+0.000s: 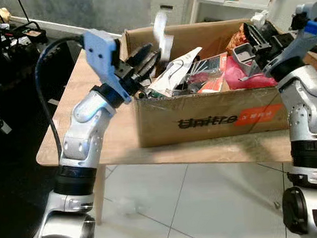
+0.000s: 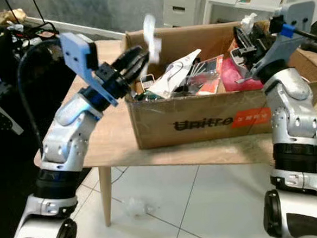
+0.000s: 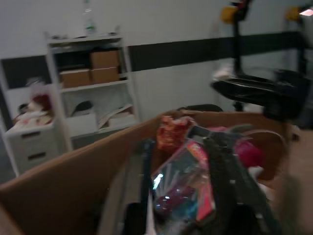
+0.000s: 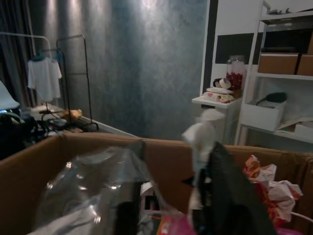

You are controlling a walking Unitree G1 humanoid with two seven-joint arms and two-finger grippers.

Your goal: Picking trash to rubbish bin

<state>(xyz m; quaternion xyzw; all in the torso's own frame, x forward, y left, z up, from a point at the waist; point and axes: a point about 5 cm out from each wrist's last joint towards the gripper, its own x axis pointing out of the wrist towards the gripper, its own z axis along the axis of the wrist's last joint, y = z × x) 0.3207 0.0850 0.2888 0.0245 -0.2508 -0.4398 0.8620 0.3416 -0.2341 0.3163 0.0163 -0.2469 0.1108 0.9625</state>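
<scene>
Drop-off stage, I'd guess: left tool sits at the box rim on the desk, a white scrap in the air above its fingers; looks just released. Right tool over the box, grip unclear.

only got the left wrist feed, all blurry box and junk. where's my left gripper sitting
Observer: The left gripper is at the left end of the cardboard box, over its rim.
Operator: holding anything
Observer: A blurred pale scrap shows just above its fingers; it looks just released.
Operator: and the right arm
Observer: The right gripper is at the box's right end, by a pink bag.
</scene>
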